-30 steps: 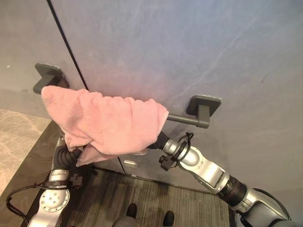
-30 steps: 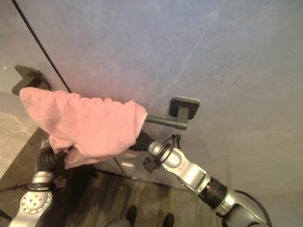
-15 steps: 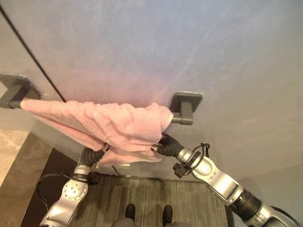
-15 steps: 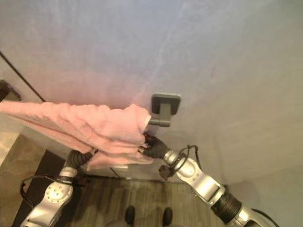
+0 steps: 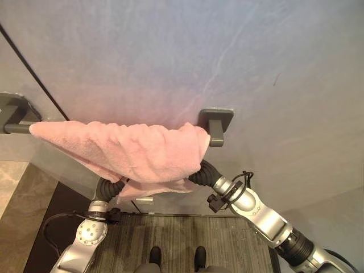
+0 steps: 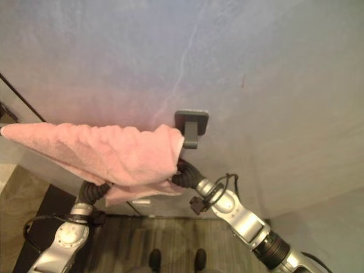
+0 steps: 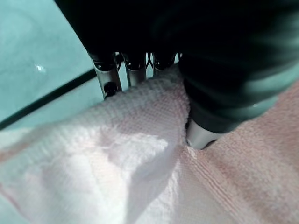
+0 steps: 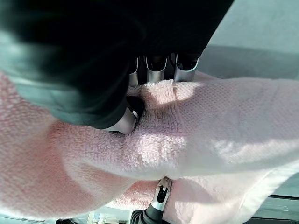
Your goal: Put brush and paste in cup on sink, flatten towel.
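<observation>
The left hand (image 7: 140, 65) is pinching the pink towel (image 5: 131, 151) at 8 o'clock. The towel is hanging over the wall rail (image 5: 17, 128). At 4 o'clock the right hand (image 8: 140, 70) is clamping its edge.

I've got a grey marbled wall (image 5: 227, 51) across most of the left eye view, pale veins running diagonally through it. Dark grey rail bracket (image 5: 216, 120) sits mid-frame, a second bracket (image 5: 12, 108) at the left edge with a short bare stretch of rail (image 5: 17, 128) beside it. Thin black seam (image 5: 34, 74) cuts diagonally through the upper left. Dark ribbed floor mat (image 5: 182, 233) along the bottom centre, beige floor tile (image 5: 14, 205) in the lower left corner.
</observation>
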Robot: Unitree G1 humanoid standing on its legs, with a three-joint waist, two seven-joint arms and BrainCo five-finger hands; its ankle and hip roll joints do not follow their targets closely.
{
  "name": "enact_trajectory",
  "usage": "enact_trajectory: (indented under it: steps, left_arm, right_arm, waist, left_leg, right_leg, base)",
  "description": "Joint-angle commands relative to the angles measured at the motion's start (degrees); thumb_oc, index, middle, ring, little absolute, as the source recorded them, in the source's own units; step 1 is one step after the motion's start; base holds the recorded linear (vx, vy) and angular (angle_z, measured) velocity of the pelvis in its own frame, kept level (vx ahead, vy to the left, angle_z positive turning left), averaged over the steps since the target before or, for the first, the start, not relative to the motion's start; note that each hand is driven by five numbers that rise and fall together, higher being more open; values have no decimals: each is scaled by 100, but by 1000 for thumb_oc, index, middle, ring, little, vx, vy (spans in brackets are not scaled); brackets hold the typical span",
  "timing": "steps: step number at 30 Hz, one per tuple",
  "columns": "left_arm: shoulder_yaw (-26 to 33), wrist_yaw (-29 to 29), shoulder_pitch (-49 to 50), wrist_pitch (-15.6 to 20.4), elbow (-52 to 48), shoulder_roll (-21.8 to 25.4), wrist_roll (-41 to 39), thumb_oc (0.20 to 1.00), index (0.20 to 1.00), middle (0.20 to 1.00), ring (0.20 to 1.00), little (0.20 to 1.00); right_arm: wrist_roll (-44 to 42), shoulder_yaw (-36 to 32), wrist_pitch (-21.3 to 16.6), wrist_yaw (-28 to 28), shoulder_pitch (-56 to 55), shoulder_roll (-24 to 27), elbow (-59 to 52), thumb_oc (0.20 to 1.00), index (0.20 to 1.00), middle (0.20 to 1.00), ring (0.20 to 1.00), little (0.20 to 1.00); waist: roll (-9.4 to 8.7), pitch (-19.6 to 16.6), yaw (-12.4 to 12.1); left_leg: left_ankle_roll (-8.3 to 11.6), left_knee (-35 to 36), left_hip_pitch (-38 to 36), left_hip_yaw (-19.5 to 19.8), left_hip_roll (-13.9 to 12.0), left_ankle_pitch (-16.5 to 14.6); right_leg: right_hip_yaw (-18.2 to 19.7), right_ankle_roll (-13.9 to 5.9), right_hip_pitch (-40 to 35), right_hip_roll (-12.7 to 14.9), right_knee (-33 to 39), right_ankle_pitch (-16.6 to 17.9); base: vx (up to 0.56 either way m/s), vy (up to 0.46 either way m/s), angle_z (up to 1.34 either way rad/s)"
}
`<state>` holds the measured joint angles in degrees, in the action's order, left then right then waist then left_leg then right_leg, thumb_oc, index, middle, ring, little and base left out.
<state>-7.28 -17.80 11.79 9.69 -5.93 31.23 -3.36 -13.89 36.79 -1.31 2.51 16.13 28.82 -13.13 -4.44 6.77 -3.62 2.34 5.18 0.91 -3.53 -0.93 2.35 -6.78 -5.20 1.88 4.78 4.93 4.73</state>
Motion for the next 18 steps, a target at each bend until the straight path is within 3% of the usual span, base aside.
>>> enact_trajectory:
  steps: [1, 7, 11, 15, 17, 18]
  left_arm:
    - [610, -546, 121, 234, -194, 335, 162, 200, 200, 200, 200, 200]
    - [888, -749, 188, 306, -515, 300, 147, 200, 200, 200, 200, 200]
    - [735, -693, 142, 298, -367, 274, 96, 200, 200, 200, 200, 200]
    - [100, -465, -14, 12, 721, 91, -65, 200, 200, 200, 200, 200]
    - [14, -412, -43, 4, 814, 63, -95, 200, 200, 200, 200, 200]
    - [-113, -404, -161, -17, 1185, -37, -187, 200, 200, 200, 200, 200]
  right_arm:
    - [-115, -51, -441, -218, 57, -92, -485, 200, 200, 200, 200, 200]
    - [34, -282, -553, -336, -22, 18, -835, 200, 200, 200, 200, 200]
    - [-82, -273, -584, -298, -51, 12, -792, 200, 200, 200, 200, 200]
    - [-283, 149, -327, -182, -58, -233, 141, 200, 200, 200, 200, 200]
    - [-324, 243, -280, -137, -30, -301, 359, 388, 388, 388, 388, 388]
    - [-481, 400, -200, -164, -25, -535, 945, 620, 620, 620, 620, 620]
  waist:
    - [-183, -410, -97]
    - [-182, -363, -97]
    - [-171, -353, -97]
    - [-129, -313, -124]
    - [-124, -318, -138]
    - [-120, -328, -144]
  left_leg:
    - [112, -18, 141, -269, -57, 70]
    - [119, -18, 185, -275, -71, 134]
    - [139, -18, 162, -275, -80, 82]
    - [135, -18, 154, -288, -87, 103]
    - [136, -18, 147, -286, -91, 104]
    - [136, -18, 124, -292, -93, 101]
  right_leg:
    - [-5, -605, -39, 627, -180, 137]
    - [2, -590, 1, 623, -184, 158]
    - [2, -602, -27, 621, -170, 117]
    - [38, -599, -24, 617, -155, 131]
    - [38, -599, -32, 615, -147, 132]
    - [46, -597, -50, 615, -135, 141]
  base:
    - [0, 0, 0]
    - [0, 0, 0]
    - [27, -8, 0]
    - [0, 0, 0]
    - [6, -6, -2]
    - [0, 0, 0]
